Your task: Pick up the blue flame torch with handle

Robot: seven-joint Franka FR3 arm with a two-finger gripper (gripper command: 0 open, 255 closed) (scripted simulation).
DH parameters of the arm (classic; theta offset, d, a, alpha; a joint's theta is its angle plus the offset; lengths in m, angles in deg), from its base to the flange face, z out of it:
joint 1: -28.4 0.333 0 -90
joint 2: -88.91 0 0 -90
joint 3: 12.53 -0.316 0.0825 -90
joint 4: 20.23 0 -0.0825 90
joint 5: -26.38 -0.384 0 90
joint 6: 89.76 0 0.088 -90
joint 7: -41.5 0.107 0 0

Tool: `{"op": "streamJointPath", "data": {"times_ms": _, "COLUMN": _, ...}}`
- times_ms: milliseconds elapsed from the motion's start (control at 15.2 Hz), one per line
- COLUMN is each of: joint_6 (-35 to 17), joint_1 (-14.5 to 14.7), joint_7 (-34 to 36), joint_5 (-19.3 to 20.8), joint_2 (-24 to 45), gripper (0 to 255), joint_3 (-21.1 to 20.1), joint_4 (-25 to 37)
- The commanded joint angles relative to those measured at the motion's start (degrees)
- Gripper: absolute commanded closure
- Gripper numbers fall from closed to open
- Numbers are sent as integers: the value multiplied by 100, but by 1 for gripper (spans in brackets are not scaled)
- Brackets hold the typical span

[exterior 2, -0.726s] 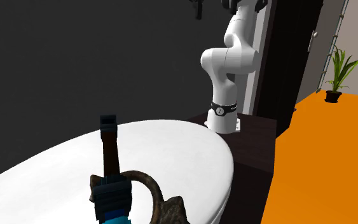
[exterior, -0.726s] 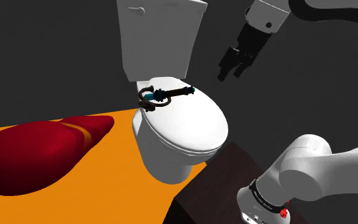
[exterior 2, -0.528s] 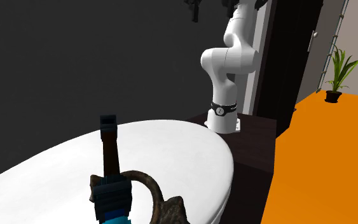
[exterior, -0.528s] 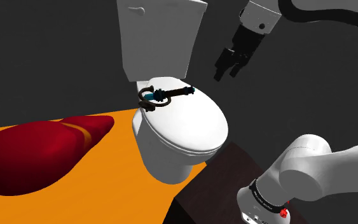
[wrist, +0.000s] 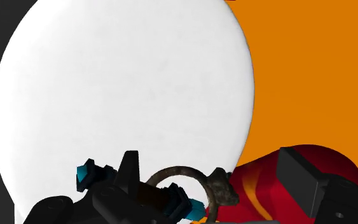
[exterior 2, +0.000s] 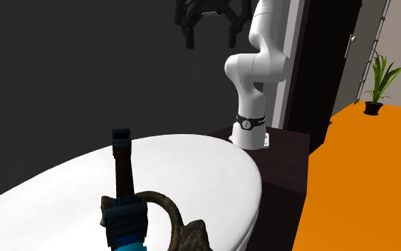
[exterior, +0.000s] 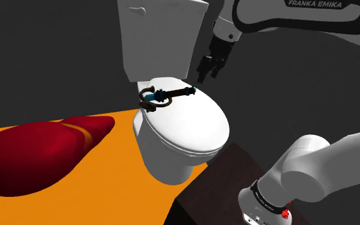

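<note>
Torch [exterior: 165,96] lies flat on the closed white toilet lid [exterior: 188,128], at the lid's 12 o'clock end in the shoulder view, just in front of the tank [exterior: 162,35]. Its dark shaft points toward 3 o'clock, and its ring handle and blue tip sit at the 9 o'clock end. The arm [exterior: 313,172] rises from the dark stand [exterior: 217,182] at 5 o'clock. Its long upper link runs along the top edge, and its wrist bends down so that the hand points toward 7 o'clock. The gripper [exterior: 207,69] hangs in the air at about 2 o'clock from the torch, near it but clear of it and of the lid. In the second exterior view the gripper [exterior 2: 209,32] sits at 12 o'clock, high above the torch [exterior 2: 124,192], with its black fingers [exterior 2: 189,36] spread wide and nothing between them. The wrist view looks down on the lid [wrist: 120,83]. There the ring handle and one blue end of the torch [wrist: 184,188] appear in the space between the parted fingers [wrist: 130,175], untouched. A red rounded thing [wrist: 266,184] lies on the orange floor [wrist: 311,70] beside the toilet.
</note>
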Motion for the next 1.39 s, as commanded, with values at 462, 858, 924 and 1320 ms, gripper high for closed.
{"op": "streamJointPath", "data": {"times_ms": 462, "joint_6": -709, "joint_1": 68, "joint_7": -952, "joint_5": 101, "joint_2": 2038, "gripper": 0, "joint_3": 176, "joint_4": 1002}}
{"op": "streamJointPath", "data": {"times_ms": 858, "joint_6": -885, "joint_1": 74, "joint_7": -1502, "joint_5": 141, "joint_2": 3434, "gripper": 0, "joint_3": 179, "joint_4": 2012}}
{"op": "streamJointPath", "data": {"times_ms": 924, "joint_6": -892, "joint_1": 74, "joint_7": -1586, "joint_5": 151, "joint_2": 3670, "gripper": 0, "joint_3": 173, "joint_4": 2207}}
{"op": "streamJointPath", "data": {"times_ms": 1320, "joint_6": -786, "joint_1": 78, "joint_7": -2044, "joint_5": 240, "joint_2": 5123, "gripper": 0, "joint_3": 107, "joint_4": 3565}}
